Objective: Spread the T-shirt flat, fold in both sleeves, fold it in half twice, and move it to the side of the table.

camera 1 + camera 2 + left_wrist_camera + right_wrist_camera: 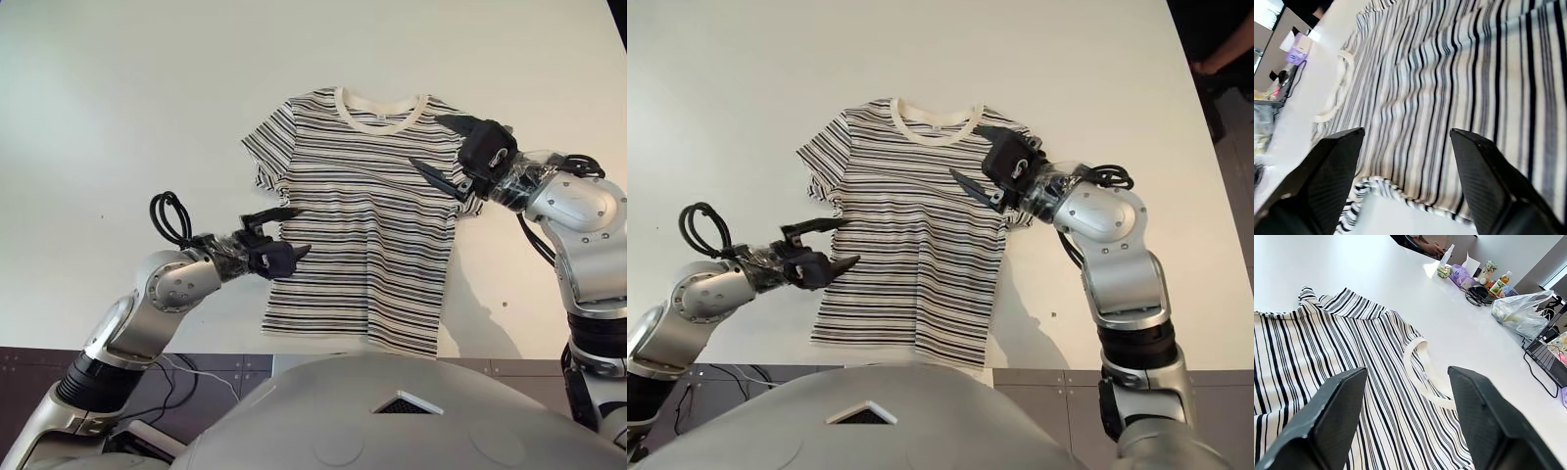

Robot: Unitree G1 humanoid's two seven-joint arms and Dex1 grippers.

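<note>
Left eye view, T-shirt: the T-shirt (362, 225) lies flat on the white table (118, 98), collar (380, 113) far and hem (348, 333) near, so its long axis runs near to far.
Left eye view, left gripper: the left gripper (304, 229) hovers at the shirt's left side edge about mid-body, fingers spread and holding nothing; the left sleeve (266, 147) lies farther away from it and slightly left.
Left eye view, right gripper: the right gripper (424, 139) sits over the right shoulder, fingers apart and empty, pointing left across the chest; the right sleeve (472, 203) is directly beneath its wrist.
Right eye view, nearer arm: each sleeve has its own arm on its side; the right gripper (964, 149) is all but on its sleeve, while the left gripper (851, 240) is on the near side of its sleeve.
Left wrist view, aim: between the spread fingers (1327, 181) the stripes run away toward the shirt's right side; the shirt's edge (1400, 196) lies just below the gap, with bare table next to it.
Right wrist view, aim: the open fingers (1327, 416) frame the collar (1420, 367) and the chest, with table clutter (1488, 279) well beyond.
Judgement: the shirt looks spread already, so sleeve folds come next; the left arm probably needs to go farther out to reach its sleeve.
</note>
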